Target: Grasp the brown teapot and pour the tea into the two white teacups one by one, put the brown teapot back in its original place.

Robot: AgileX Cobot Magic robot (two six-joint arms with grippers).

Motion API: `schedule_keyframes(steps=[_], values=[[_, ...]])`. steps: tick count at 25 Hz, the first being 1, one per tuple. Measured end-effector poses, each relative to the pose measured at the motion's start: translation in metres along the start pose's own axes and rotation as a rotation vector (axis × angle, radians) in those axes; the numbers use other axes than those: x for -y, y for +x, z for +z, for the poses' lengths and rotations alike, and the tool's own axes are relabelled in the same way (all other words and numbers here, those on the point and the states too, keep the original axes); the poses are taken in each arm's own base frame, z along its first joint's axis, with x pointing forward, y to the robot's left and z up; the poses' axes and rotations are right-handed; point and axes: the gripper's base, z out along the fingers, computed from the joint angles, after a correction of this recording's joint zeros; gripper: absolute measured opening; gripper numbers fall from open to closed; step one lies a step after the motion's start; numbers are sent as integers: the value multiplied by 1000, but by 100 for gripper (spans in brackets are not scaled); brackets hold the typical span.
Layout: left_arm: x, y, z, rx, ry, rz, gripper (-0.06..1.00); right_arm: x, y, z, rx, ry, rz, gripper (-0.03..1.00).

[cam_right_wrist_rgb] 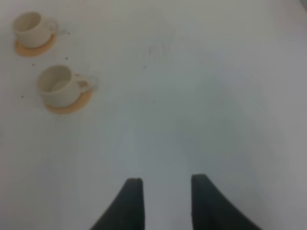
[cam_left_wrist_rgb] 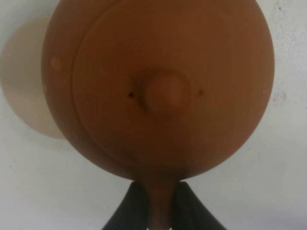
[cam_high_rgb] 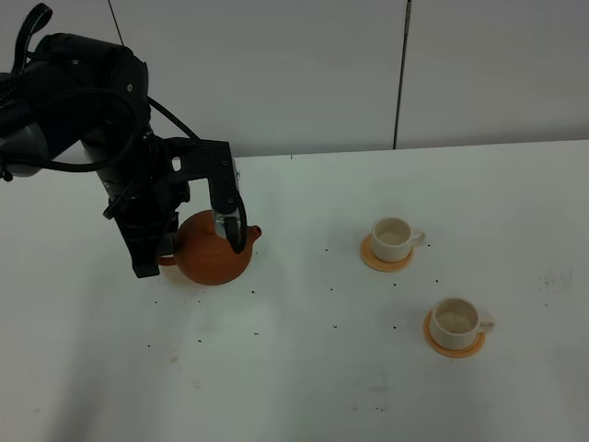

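The brown teapot [cam_high_rgb: 213, 250] sits low over the left part of the table, lid on and spout pointing right. My left gripper [cam_high_rgb: 164, 258] is shut on its loop handle; in the left wrist view the dark fingers [cam_left_wrist_rgb: 129, 206] flank the handle below the teapot [cam_left_wrist_rgb: 158, 91]. A pale beige saucer [cam_left_wrist_rgb: 24, 91] shows partly from under the pot's side. The two white teacups [cam_high_rgb: 393, 237] [cam_high_rgb: 456, 319] stand on orange coasters to the right and also appear in the right wrist view [cam_right_wrist_rgb: 29, 27] [cam_right_wrist_rgb: 57, 85]. My right gripper [cam_right_wrist_rgb: 165, 191] is open over bare table. No tea shows.
The white table [cam_high_rgb: 304, 368] carries small dark specks around the teapot and cups. A pale wall with a dark vertical seam [cam_high_rgb: 400, 74] runs behind the table's far edge. The left arm's black body and cables [cam_high_rgb: 101, 110] rise over the table's left side.
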Motion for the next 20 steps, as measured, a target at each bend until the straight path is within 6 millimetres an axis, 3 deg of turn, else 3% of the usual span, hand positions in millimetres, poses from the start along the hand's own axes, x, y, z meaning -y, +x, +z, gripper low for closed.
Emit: schedule_keyframes(steps=[5,12,20], values=[[-1,0,-2,5,-8,19,17,0,0,0,0,0,0,24],[-20,-11,-9,52,-53,24,17,0,0,0,0,0,1,24],[-38,-28,24,59,-13,74,17,0,0,0,0,0,0,24]])
